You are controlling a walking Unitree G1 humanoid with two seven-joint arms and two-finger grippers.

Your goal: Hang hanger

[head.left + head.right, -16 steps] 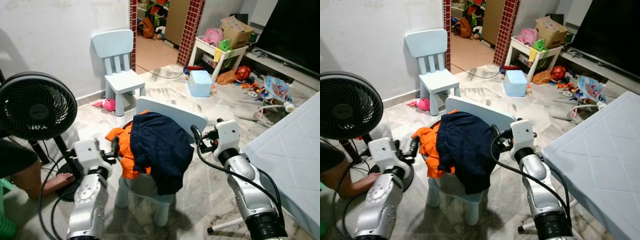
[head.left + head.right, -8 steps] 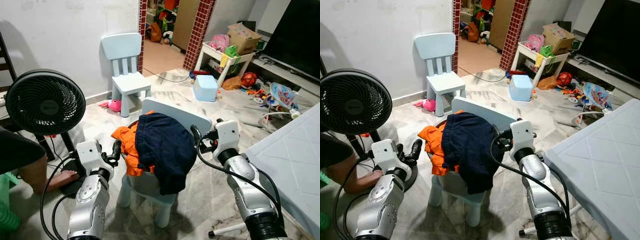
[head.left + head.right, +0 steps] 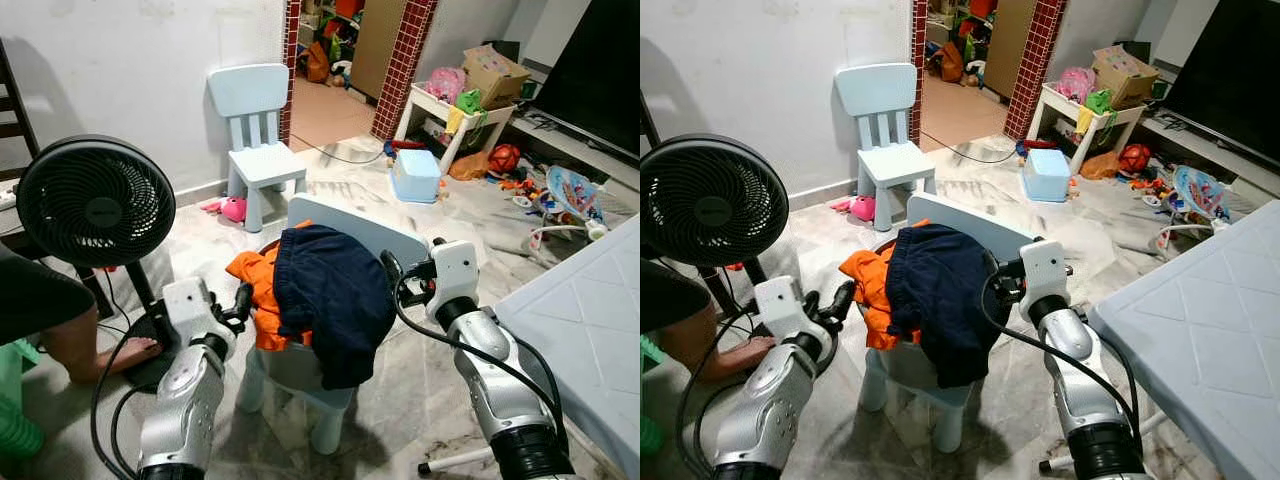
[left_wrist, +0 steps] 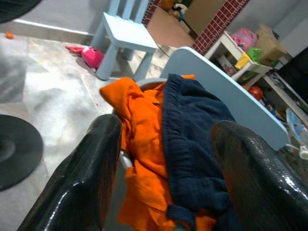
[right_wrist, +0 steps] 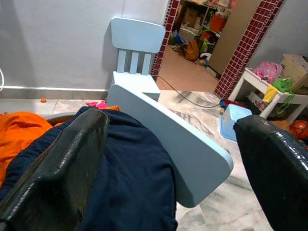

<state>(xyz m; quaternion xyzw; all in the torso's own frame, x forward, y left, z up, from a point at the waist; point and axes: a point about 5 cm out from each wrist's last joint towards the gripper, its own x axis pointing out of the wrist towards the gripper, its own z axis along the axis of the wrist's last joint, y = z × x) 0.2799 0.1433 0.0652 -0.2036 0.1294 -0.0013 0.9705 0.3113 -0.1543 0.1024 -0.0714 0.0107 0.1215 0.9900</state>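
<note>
No hanger is visible. A small light-blue chair (image 3: 392, 238) stands right in front of me with a navy garment (image 3: 335, 300) and an orange garment (image 3: 260, 292) heaped in a tub on its seat. My left gripper (image 3: 240, 302) is open beside the chair's left side, its fingers (image 4: 91, 168) spread toward the orange cloth without touching it. At the chair's right side my right gripper (image 3: 392, 274) is open next to the backrest edge. Its fingers (image 5: 62, 163) frame the navy cloth and backrest, holding nothing.
A black standing fan (image 3: 95, 205) and a person's foot (image 3: 112, 358) are at my left. A second light-blue chair (image 3: 260, 150) stands by the wall. A white quilted surface (image 3: 590, 310) is at right. A blue box (image 3: 417, 175) and toys litter the far floor.
The view has shifted as my head moved. My left gripper has edged a little closer to the orange garment. The right gripper keeps its place by the backrest.
</note>
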